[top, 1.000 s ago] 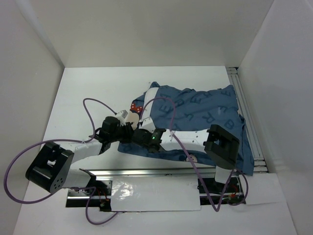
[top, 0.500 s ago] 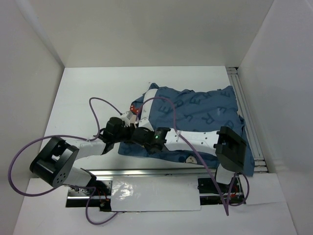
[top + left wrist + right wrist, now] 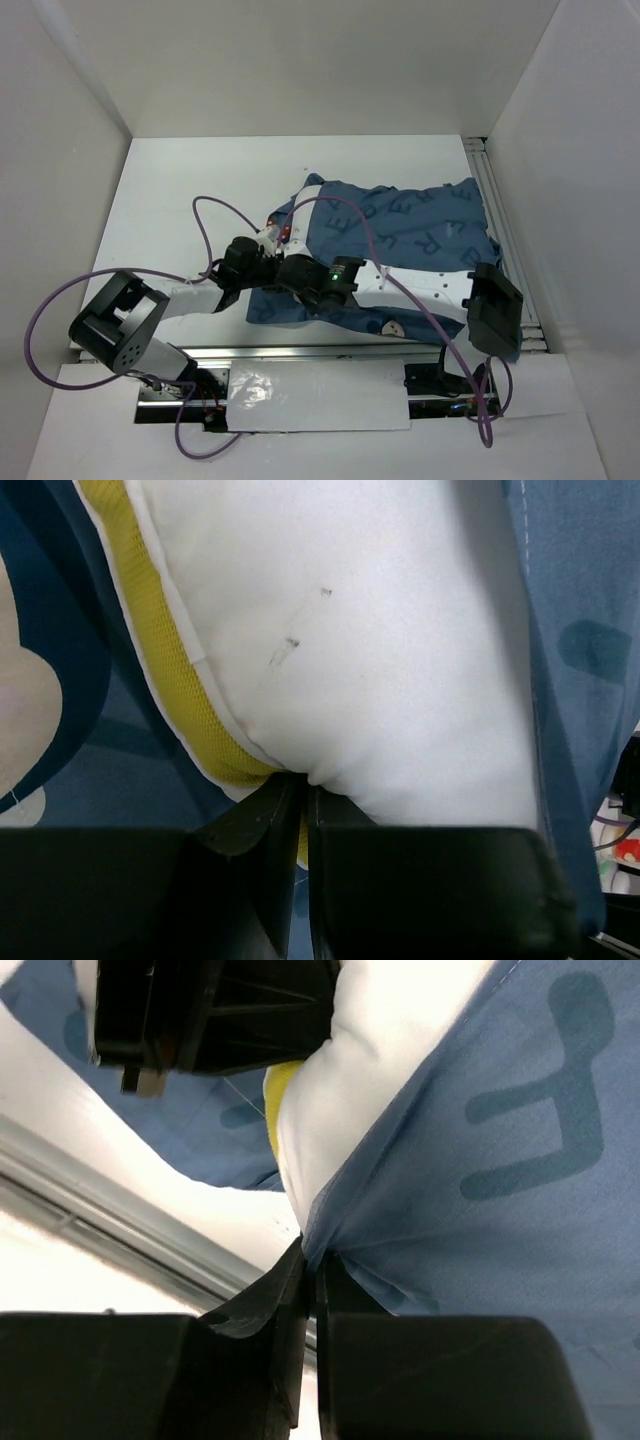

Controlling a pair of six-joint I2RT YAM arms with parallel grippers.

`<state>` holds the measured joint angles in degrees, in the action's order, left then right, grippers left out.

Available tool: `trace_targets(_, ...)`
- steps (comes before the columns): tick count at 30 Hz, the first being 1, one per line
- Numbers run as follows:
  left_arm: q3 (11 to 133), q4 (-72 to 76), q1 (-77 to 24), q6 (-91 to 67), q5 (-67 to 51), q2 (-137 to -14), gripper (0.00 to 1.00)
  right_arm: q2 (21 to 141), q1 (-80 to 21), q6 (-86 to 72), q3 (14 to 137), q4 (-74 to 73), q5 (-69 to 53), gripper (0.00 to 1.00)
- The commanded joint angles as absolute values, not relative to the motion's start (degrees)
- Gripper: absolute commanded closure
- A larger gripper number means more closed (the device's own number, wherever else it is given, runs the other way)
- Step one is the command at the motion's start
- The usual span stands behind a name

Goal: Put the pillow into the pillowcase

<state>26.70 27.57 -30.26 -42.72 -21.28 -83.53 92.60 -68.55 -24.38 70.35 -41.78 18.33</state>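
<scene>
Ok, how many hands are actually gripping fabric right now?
2. The left hand pinches the pillow at its yellow-trimmed corner; the right hand pinches the pillowcase edge. Neither is hidden.

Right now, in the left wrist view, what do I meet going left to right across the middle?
Dark pillowcase → yellow trim → white pillow → lighter blue pillowcase cloth again at the right edge.

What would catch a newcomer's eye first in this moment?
The dark blue lettered pillowcase sprawls over the centre and right of the white table, and both arms meet at its left end. Up close, the left gripper pinches the white pillow at its yellow-trimmed corner. The right gripper is shut on the pillowcase's edge beside it.
</scene>
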Motion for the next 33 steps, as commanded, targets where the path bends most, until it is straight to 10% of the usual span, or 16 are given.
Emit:
trace_targets(1,28.5,32.3,-30.9,-43.9,-20.8,-85.1,0.81,85.3,-69.7,-24.0,70.1,-36.7,12.2,0.89)
trace_targets(8,30.1,32.3,-30.9,-43.9,-21.4,-85.7,0.85,84.0,-69.7,-25.0,67.2,-35.8,14.0,0.82)
trace_targets(11,30.1,32.3,-30.9,-43.9,-21.4,-85.7,0.85,85.5,-69.7,-27.0,66.7,-37.3,18.2,1.00)
trace_targets(16,30.1,32.8,-30.9,-43.3,-21.9,-86.8,0.86,87.7,-69.2,-29.2,67.3,-39.5,22.5,0.99)
trace_targets(18,30.1,32.8,-30.9,-43.3,-21.9,-87.4,0.86,88.2,-69.2,-31.3,68.0,-41.9,25.5,0.69)
trace_targets(23,30.1,32.8,-30.9,-43.3,-21.9,-88.0,0.87,92.4,-69.2,-33.6,68.1,-39.7,26.3,0.54)
trace_targets(33,29.5,33.4,-31.5,-43.3,-22.4,-87.5,0.87,96.7,-69.2,-43.8,66.5,-37.3,34.2,0.54)
